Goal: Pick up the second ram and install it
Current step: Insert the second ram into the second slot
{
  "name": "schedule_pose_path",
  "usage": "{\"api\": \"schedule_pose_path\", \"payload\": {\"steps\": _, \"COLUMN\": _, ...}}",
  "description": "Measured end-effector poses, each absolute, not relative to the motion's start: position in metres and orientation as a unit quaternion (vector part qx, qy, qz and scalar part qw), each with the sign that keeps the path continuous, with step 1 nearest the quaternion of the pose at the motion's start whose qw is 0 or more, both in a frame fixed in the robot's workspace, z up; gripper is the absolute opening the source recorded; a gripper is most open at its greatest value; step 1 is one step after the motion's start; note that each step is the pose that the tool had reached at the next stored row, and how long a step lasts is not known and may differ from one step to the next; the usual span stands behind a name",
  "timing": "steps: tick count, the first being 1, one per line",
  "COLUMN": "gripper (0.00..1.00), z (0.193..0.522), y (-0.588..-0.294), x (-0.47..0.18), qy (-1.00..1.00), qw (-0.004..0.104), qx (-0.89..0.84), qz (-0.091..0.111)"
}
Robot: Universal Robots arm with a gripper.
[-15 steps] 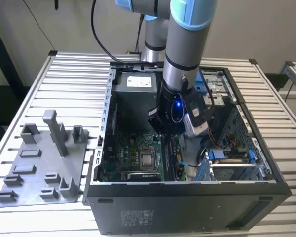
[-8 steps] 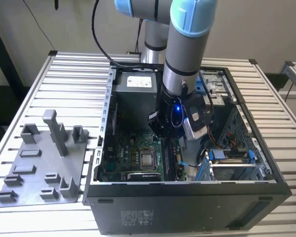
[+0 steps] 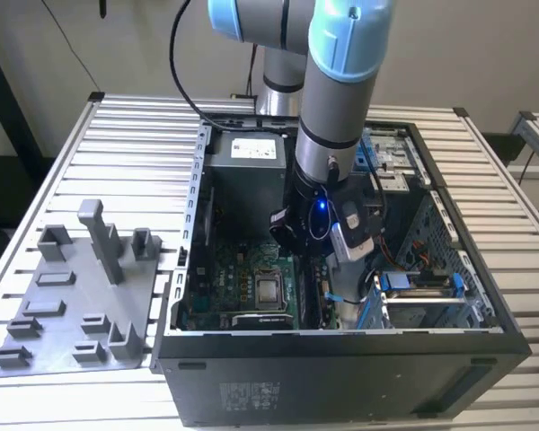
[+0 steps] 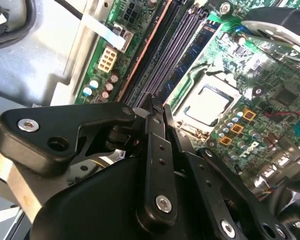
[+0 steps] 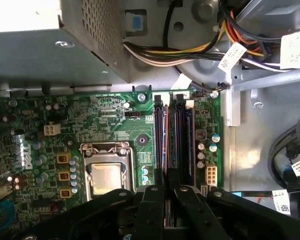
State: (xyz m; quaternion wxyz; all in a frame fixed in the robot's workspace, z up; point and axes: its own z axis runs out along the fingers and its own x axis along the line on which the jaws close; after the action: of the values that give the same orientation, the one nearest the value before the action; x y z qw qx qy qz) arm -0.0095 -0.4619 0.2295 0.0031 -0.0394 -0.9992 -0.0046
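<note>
In both wrist views the gripper (image 5: 165, 192) sits closest. Its two black fingers (image 4: 156, 150) are drawn almost together, leaving only a thin gap. In the first wrist view a narrow strip with a brownish edge runs out from that gap. I take this to be the second ram (image 5: 161, 140), seen edge-on and pinched near its middle. It lies along the memory slots (image 5: 177, 135), over the one nearest the CPU socket (image 5: 107, 175). Whether its contacts have entered the slot cannot be told.

In the middle of the exterior view the arm reaches down into the open computer case (image 3: 341, 377), with the gripper (image 3: 287, 235) low over the motherboard. The grey tray (image 3: 81, 296) lies well apart, at the lower left of the exterior view.

The main risk, as I judge it, is misalignment. If the stick is slightly skewed or its notch is off the slot key, pressing down would jam it or stress the board. Though the grip seems to be near the middle, one side could seat while the other rides up, leaving the latches unclosed. The stick could also slip between the pads under load.

Farther off, the power supply (image 5: 50, 50) and its bundle of cables (image 5: 190, 47) crowd the slot ends. A sideways drift of the wrist could snag a wire.
</note>
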Motion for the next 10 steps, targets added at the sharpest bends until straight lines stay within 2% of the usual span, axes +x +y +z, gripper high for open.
{"api": "schedule_pose_path", "payload": {"steps": 10, "gripper": 0.14, "z": 0.2256, "y": -0.4629, "x": -0.0094, "qy": -0.999, "qw": 0.003, "qx": -0.043, "qz": -0.004}}
